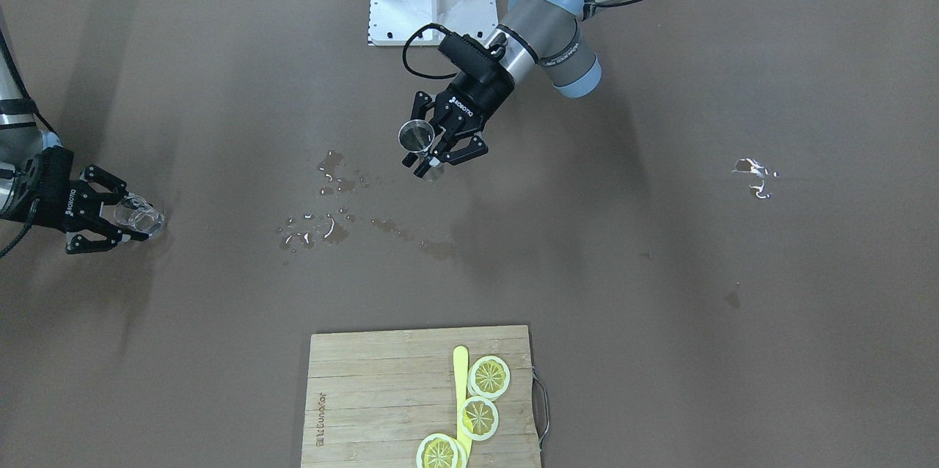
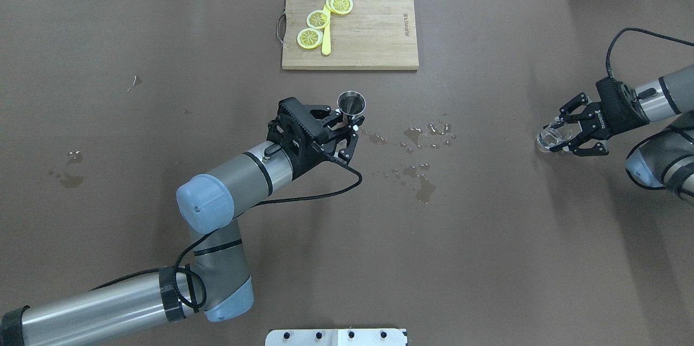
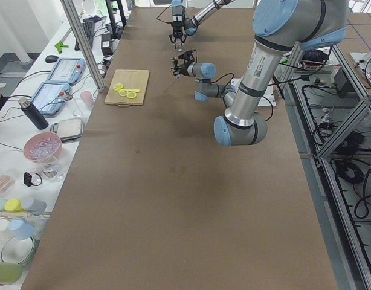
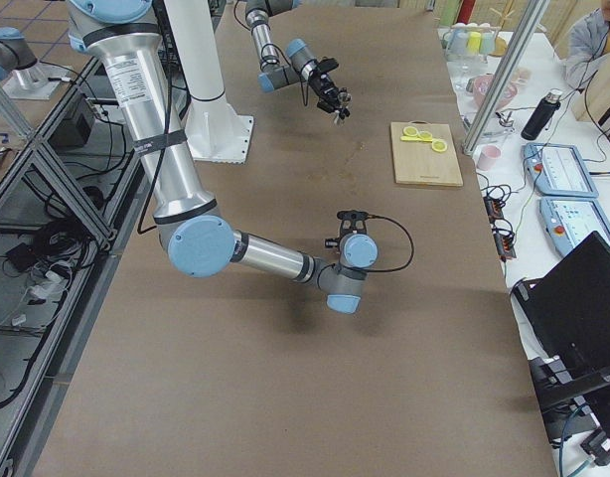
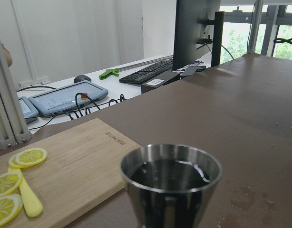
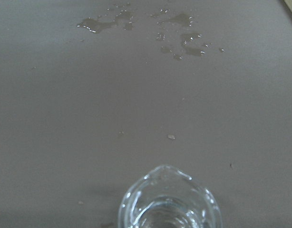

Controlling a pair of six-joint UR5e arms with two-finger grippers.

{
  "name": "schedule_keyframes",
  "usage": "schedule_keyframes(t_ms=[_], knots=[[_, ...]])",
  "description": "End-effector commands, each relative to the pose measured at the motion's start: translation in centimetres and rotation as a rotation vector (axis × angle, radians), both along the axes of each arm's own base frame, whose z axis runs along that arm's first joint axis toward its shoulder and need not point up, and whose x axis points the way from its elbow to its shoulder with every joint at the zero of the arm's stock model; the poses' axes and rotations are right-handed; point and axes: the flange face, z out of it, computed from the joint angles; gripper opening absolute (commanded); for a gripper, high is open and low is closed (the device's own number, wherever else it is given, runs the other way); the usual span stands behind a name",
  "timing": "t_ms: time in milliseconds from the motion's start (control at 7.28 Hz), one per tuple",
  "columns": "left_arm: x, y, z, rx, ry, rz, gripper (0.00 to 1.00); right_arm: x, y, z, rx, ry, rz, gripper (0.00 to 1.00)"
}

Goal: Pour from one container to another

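Left gripper (image 2: pixel 348 121) clamps the filled jigger (image 2: pixel 351 103) upright just beside the spill (image 2: pixel 420 142); the glass (image 2: pixel 545 140), clasped by the right gripper (image 2: pixel 554 136), waits well beyond that spill, rightward.

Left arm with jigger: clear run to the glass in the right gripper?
Probably yes. Only table and puddles lie between the jigger in the left gripper and the glass in the right gripper; cutting board sits off that line.

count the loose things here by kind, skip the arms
metal jigger: 1
clear glass: 1
cutting board: 1
lemon slices: 4
yellow utensil: 1
total: 8
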Motion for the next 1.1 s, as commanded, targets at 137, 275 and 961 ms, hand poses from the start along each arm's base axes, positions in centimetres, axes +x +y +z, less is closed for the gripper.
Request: schedule_keyframes(t_ms=[137,275,961], knots=[[-0.2,0.5,-0.5,0.086,0.071,0.018,0.00,0.0,-0.4,-1.8,0.017,-0.018,0.005,0.12],[0.7,0.2,-1.6,0.103,0.058,0.013,0.00,0.1,-0.6,-2.7,0.034,-0.028,0.008,0.01],[1.0,0.2,-1.8,0.114,0.057,0.020,0.00,-1.3,-4.5,-11.2,0.048,-0.078,0.052,0.00]])
